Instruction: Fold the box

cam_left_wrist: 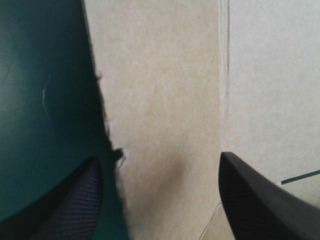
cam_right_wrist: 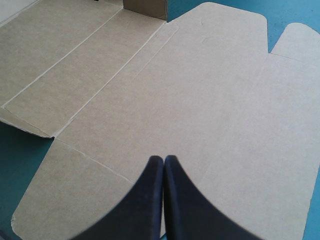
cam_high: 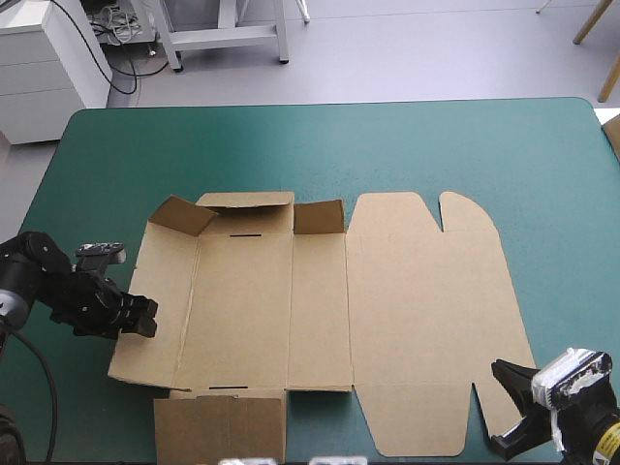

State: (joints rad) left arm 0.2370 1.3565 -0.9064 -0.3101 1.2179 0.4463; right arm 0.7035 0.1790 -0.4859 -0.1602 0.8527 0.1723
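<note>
The brown box (cam_high: 320, 291) lies as a cut sheet near the middle of the teal-green cover, mostly flat. Three small flaps (cam_high: 247, 201) along its far edge stand partly raised, and a flap (cam_high: 221, 426) juts from its near edge. My left gripper (cam_high: 138, 318) is open at the sheet's left edge. In the left wrist view that gripper (cam_left_wrist: 160, 200) straddles the edge of the box (cam_left_wrist: 165, 100), one finger over the cover and one over the board. My right gripper (cam_high: 502, 402) is at the near right corner; in the right wrist view the gripper (cam_right_wrist: 164, 159) is shut, holding nothing, over the wide lid panel (cam_right_wrist: 200, 100).
The teal-green cover (cam_high: 387, 145) shows as a wide band beyond the box and a narrower strip to its right. The sheet's near flaps reach close to the table's near edge. A white cabinet (cam_high: 48, 68) stands past the far left corner.
</note>
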